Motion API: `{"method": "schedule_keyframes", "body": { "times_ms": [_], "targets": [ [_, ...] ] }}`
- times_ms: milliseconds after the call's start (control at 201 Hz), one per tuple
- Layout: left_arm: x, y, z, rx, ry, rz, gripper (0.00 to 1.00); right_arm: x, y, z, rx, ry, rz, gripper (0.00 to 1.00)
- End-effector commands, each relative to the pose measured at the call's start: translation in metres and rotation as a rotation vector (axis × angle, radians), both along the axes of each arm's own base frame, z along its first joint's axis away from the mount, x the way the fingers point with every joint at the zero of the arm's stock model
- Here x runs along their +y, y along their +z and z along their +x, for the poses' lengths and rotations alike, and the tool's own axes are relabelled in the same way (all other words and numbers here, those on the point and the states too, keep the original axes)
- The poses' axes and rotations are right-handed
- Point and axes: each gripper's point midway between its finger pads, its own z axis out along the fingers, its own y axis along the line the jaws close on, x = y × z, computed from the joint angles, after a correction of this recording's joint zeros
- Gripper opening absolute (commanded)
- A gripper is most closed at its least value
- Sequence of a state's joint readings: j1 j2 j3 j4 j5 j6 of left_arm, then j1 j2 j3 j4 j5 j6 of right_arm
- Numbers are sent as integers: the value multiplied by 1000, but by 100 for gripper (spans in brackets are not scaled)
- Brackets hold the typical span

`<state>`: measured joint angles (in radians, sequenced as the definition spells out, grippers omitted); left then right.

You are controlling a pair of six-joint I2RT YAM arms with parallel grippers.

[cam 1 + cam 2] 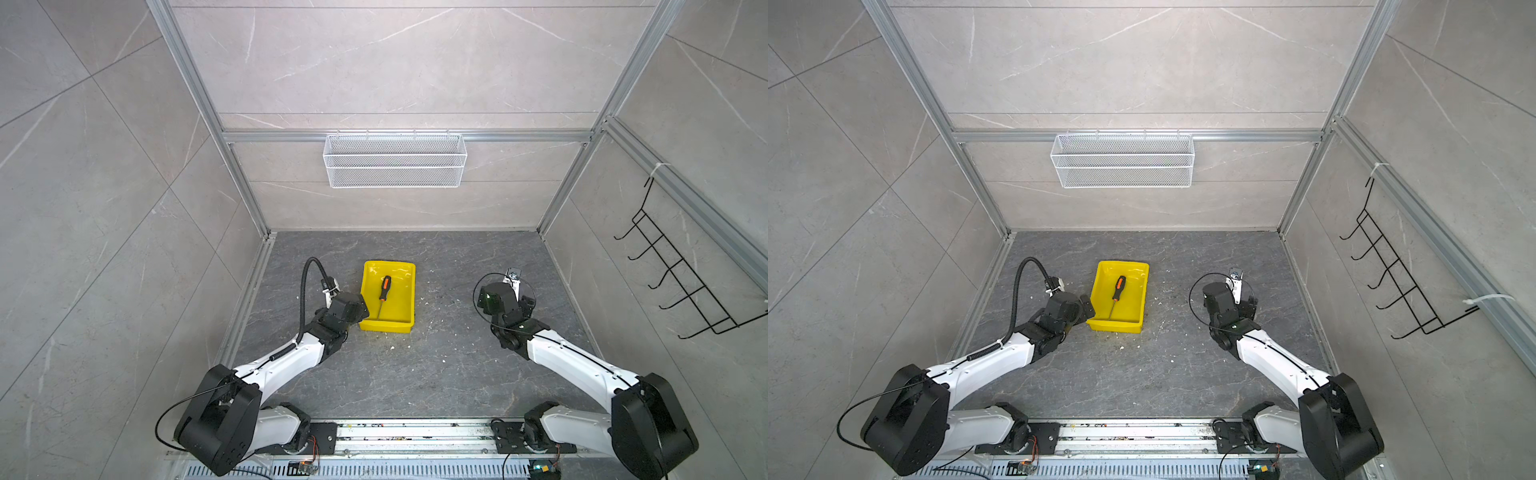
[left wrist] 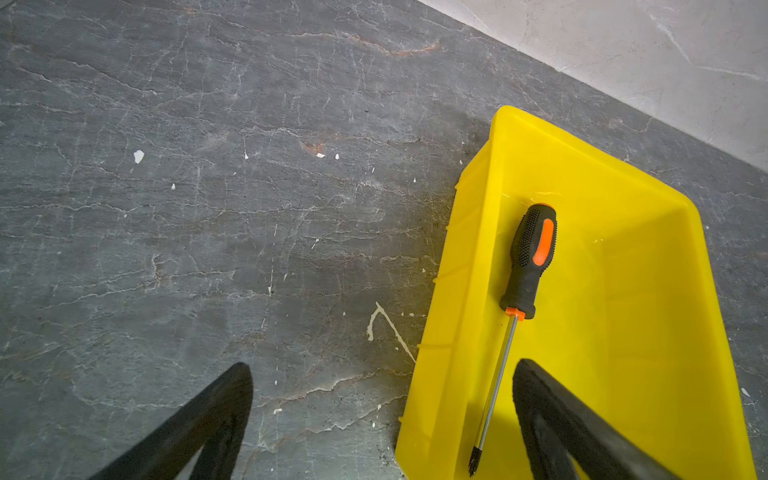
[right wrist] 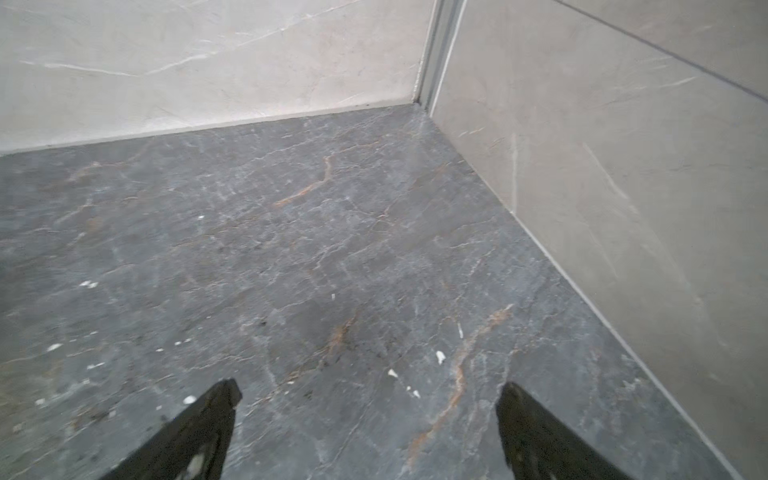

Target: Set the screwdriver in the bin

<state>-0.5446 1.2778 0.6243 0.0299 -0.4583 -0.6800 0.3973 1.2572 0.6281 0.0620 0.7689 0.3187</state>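
Observation:
The screwdriver (image 1: 384, 291) (image 1: 1118, 291), black-handled with an orange band, lies inside the yellow bin (image 1: 388, 263) (image 1: 1123, 263), its shaft pointing toward the bin's near wall. In the left wrist view the screwdriver (image 2: 530, 257) rests on the bin floor (image 2: 623, 291). My left gripper (image 2: 384, 365) (image 1: 360, 311) stands open at the bin's near left corner. One finger is over the bin beside the shaft and the other is over the floor; it holds nothing. My right gripper (image 3: 370, 387) (image 1: 527, 302) is open and empty above bare floor, far right of the bin.
A white wire mesh basket (image 1: 395, 160) hangs on the back wall. A black hook rack (image 1: 681, 270) hangs on the right wall. White crumbs dot the dark stone floor (image 1: 415, 374). The walls enclose the floor on three sides, and a metal rail (image 1: 415, 434) runs along the front.

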Motion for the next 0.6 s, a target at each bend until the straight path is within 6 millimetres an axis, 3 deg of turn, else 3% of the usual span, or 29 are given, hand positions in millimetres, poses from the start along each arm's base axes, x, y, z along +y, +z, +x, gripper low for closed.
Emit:
{"method": "schedule_keyframes", "body": {
  "times_ms": [0,100,219,527,597],
  "targets": [
    [-3,10,5,-19,-12,2,100,-15,1,8,-35,-56,-111,100],
    [-1,8,4,-14,-5,4,100,-16,-15,18,-13,-32,-117,100],
    [-1,7,5,-9,-4,6,100,-21,-31,15,-40,-22,-124,100],
    [-5,5,7,16,-15,10,100,-36,-14,-13,-257,-11,-67,100],
    [-7,4,7,19,-19,-1,100,-42,-25,-14,-298,-25,-62,100]
  ]
}}
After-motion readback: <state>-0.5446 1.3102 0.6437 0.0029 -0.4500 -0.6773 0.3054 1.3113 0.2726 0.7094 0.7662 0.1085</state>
